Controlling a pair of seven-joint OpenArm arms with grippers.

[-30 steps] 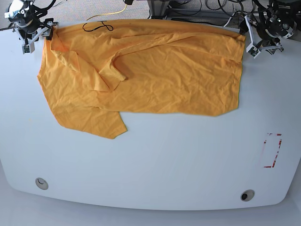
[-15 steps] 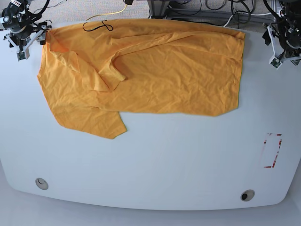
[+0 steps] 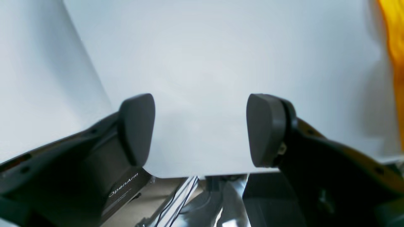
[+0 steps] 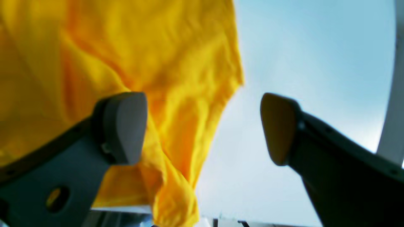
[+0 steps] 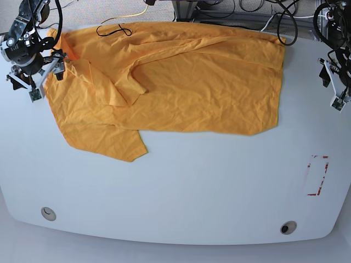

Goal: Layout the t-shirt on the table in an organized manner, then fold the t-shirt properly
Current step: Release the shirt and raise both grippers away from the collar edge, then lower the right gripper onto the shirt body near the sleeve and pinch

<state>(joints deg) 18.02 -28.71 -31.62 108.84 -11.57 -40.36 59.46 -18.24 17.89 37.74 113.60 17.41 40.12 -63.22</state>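
we are laying out the t-shirt (image 5: 181, 76) on the tabletop (image 5: 192, 192); both jaws are spread, holding nothing. next we are needing to flatten the folded sleeve at ten o'clock.

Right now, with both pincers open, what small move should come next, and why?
Probably the right pincer should lower and close on the t-shirt edge by its upper corner. It hangs open over that edge, holding nothing, and a sleeve is still folded onto the body, so the shirt is not laid flat. The left pincer is open over the bare table, clear of the cloth.
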